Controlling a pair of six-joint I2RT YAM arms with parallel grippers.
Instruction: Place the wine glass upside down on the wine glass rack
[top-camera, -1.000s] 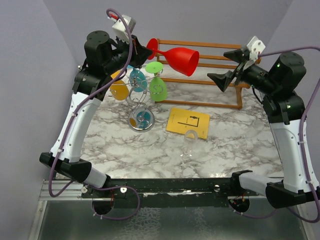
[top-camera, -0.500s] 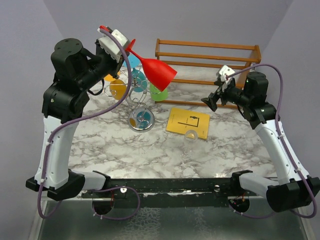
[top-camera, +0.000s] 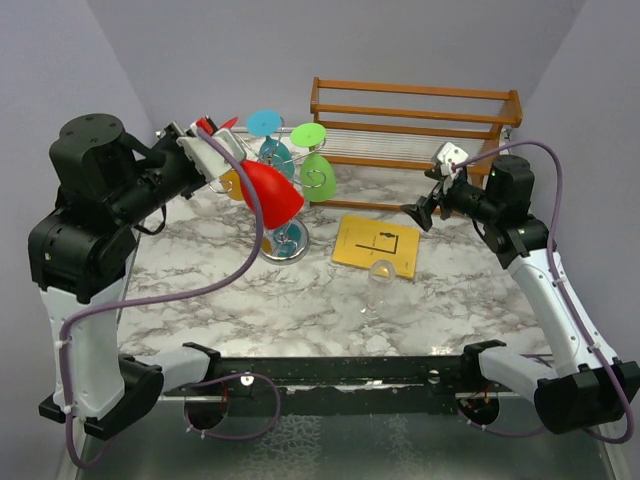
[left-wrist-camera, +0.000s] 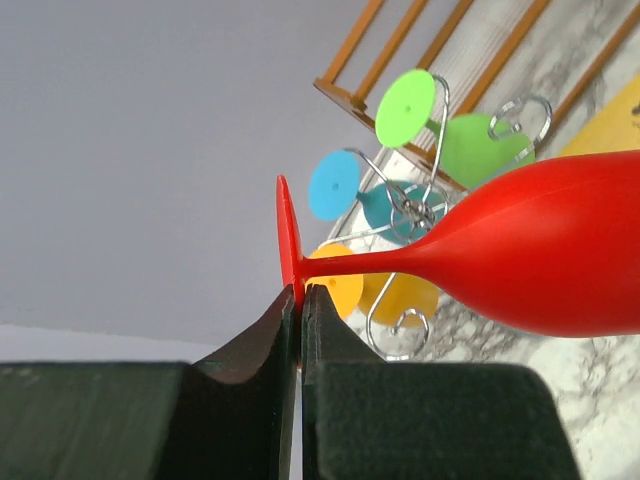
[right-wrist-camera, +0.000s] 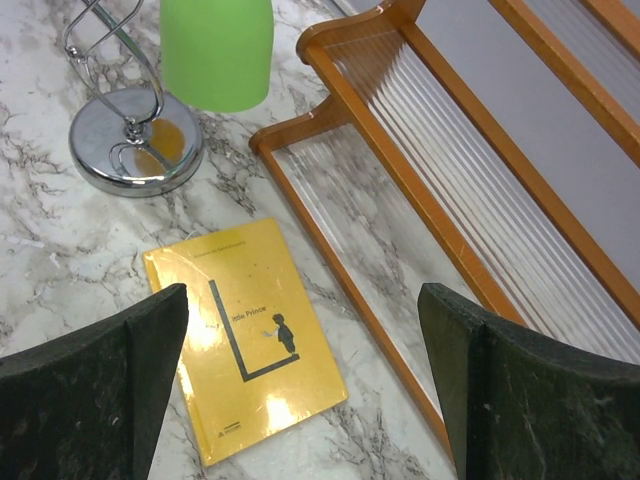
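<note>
My left gripper (top-camera: 203, 138) is shut on the foot of a red wine glass (top-camera: 270, 193). The glass is tilted, bowl down and to the right, just in front of the silver wire wine glass rack (top-camera: 283, 243). In the left wrist view the jaws (left-wrist-camera: 298, 300) pinch the thin red foot, and the bowl (left-wrist-camera: 540, 255) lies across the rack's curled arms (left-wrist-camera: 410, 205). Green (top-camera: 316, 172), teal and yellow glasses hang upside down on the rack. My right gripper (top-camera: 420, 212) is open and empty, above the table to the right of the rack.
A yellow book (top-camera: 376, 245) lies flat mid-table, below my right gripper (right-wrist-camera: 300, 300). A clear glass (top-camera: 380, 285) stands in front of the book. An orange wooden slatted rack (top-camera: 415, 110) stands along the back, also in the right wrist view (right-wrist-camera: 430, 200).
My left arm has swung to the left. The red glass has come from near the wooden rack to bowl-down in front of the wire rack. My right arm has drawn lower.
</note>
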